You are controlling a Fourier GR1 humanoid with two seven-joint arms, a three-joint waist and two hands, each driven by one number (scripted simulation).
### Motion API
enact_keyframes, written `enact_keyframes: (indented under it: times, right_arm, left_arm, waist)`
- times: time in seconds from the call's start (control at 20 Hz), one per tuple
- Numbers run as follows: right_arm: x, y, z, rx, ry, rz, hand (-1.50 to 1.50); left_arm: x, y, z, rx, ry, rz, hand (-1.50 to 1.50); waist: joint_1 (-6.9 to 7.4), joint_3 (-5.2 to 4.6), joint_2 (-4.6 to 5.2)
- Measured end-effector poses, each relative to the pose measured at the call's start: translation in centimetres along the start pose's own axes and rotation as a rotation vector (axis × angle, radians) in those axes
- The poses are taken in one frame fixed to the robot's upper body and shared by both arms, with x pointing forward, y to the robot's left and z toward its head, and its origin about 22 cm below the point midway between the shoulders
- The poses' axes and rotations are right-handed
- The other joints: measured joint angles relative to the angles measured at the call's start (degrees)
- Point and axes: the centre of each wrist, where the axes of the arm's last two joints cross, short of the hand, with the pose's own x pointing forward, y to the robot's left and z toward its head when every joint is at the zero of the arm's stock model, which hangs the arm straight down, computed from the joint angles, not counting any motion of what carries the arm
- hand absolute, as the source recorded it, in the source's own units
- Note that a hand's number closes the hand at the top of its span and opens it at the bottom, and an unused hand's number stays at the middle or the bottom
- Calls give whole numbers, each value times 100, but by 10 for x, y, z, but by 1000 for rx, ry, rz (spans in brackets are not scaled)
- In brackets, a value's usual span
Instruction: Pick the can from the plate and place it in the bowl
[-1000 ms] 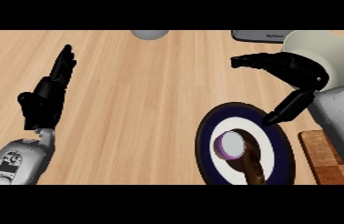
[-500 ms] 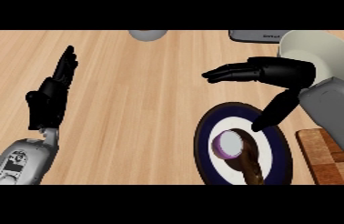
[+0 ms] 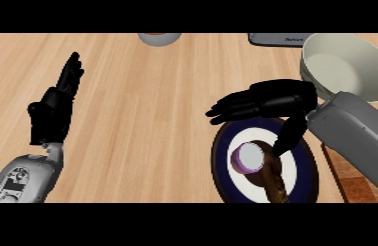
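A purple can (image 3: 260, 166) with a pale lid stands upright on a dark blue and white plate (image 3: 227, 166) at the lower right. My right hand (image 3: 272, 101) hovers just above the plate's far edge, fingers stretched left and thumb pointing down beside the can's lid, open and holding nothing. A pale green bowl (image 3: 334, 65) stands at the upper right, partly behind my right forearm. At the left edge my left hand (image 3: 55, 107) rests open with its fingers up.
A grey cup (image 3: 159, 38) shows at the top edge of the wooden counter. A grey flat item (image 3: 279, 39) lies at the top right beside the bowl. A brown board (image 3: 353, 176) sits right of the plate.
My right hand has moved left and down, from beside the bowl to over the plate, with its thumb now near the can. The left hand has barely shifted.
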Motion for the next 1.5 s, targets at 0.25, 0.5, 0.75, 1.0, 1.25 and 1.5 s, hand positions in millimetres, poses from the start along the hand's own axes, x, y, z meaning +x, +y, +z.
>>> enact_keyframes:
  times: [0.25, 0.5, 0.75, 1.0, 1.25, 1.5]
  right_arm:
    - [-2, 23, -8, 118, 25, 80, -150]
    - [-12, 32, -28, 197, 69, 124, -150]
    - [-19, 49, -38, 227, 76, 132, -150]
    - [-31, 68, -47, 235, 81, 118, -150]
    - [-40, 84, -53, 257, 69, 120, -150]
    - [-45, 97, -63, 276, 29, 169, 150]
  left_arm:
    - [-3, 8, 0, 3, 14, -3, 0]
    - [-3, 3, 0, 10, 15, 1, 0]
    - [-1, 3, 0, 20, 12, -1, 0]
    - [-3, 7, 5, 20, 17, -4, 0]
    - [-6, 5, 3, 18, 22, -1, 0]
    - [-6, 5, -1, 17, 14, -5, 0]
  waist:
    - [-71, -3, -22]
    - [-99, -4, -29]
    - [-131, -4, -39]
    - [-135, -4, -41]
    - [-149, -11, -46]
    - [-148, -25, -65]
